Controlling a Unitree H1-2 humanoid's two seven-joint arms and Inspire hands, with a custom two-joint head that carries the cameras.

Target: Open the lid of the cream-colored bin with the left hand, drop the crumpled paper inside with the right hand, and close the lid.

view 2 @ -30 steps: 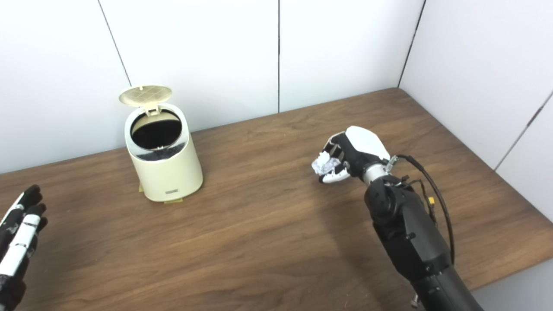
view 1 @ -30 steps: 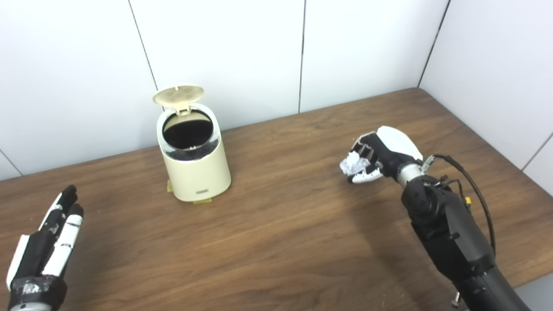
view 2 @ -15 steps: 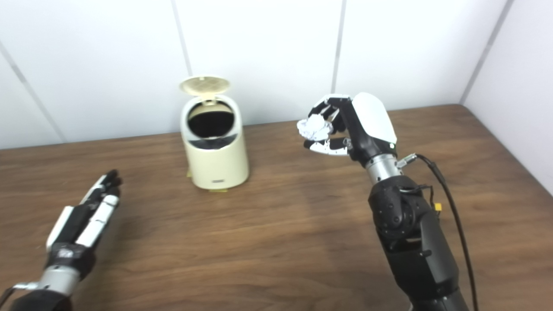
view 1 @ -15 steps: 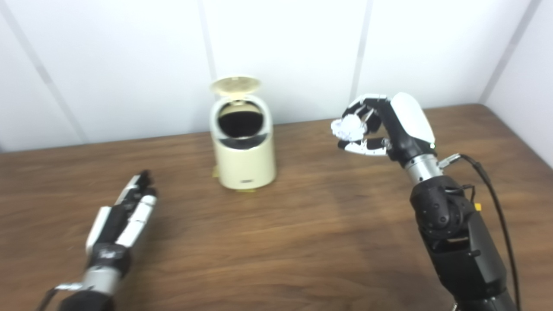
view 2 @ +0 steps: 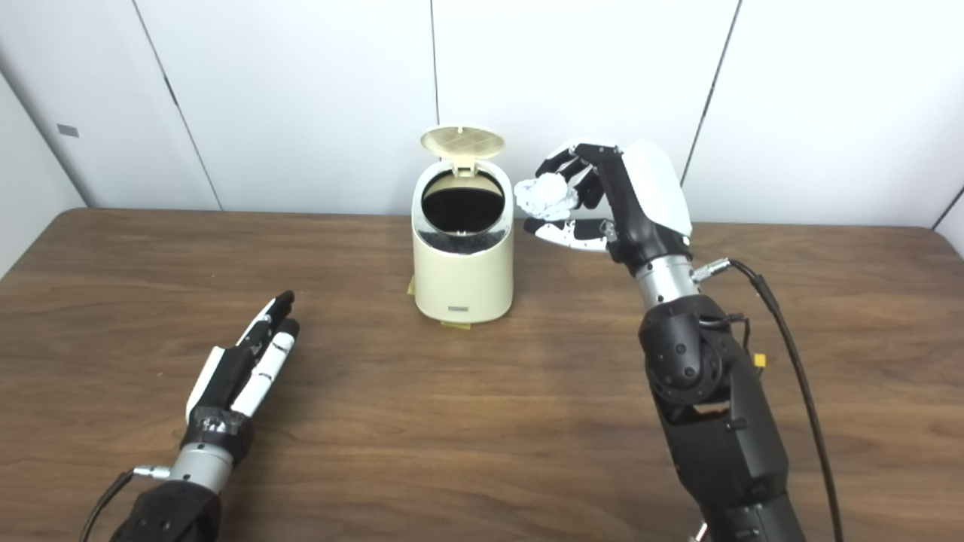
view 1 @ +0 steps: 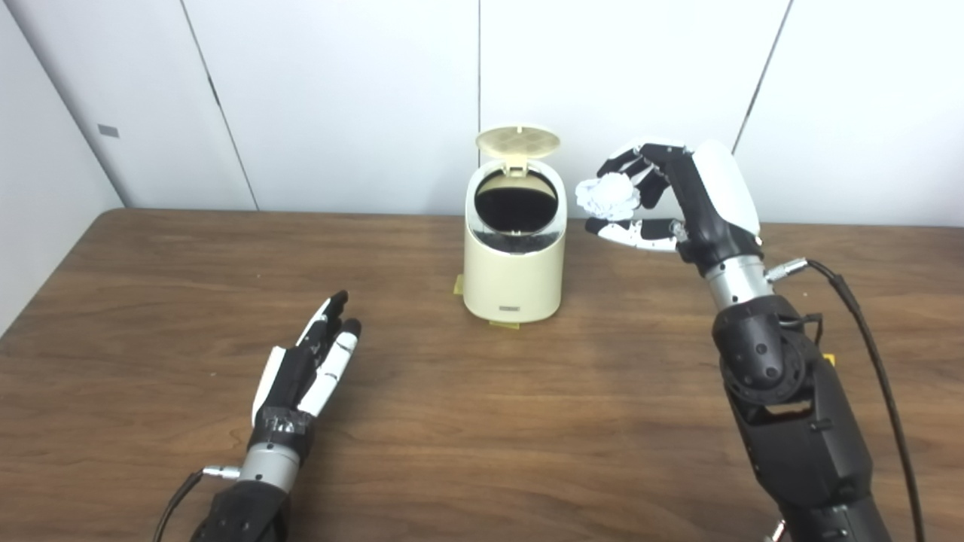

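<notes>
Left eye view: holding the crumpled paper (view 1: 607, 196) up at upper right of centre, pinched in the fingers of the right hand (view 1: 678, 199), just right of the cream-colored bin (view 1: 514, 248) and about level with its rim. Lid (view 1: 518, 141) standing open at the back, dark mouth facing forward. Judging the step as carrying the paper over the mouth: moving it leftward until fully above the dark opening, keeping clear of the raised lid, releasing only then. Bin interior showing only black; bottom not visible.

Right eye view: left hand (view 2: 245, 376) raised at lower left above the table (view 2: 482, 391), fingers straight and spread slightly, holding nothing, well apart from the bin. Paper partly covered by the fingers, so firmness of the grip hard to judge. Both forearms running off the bottom edge.
</notes>
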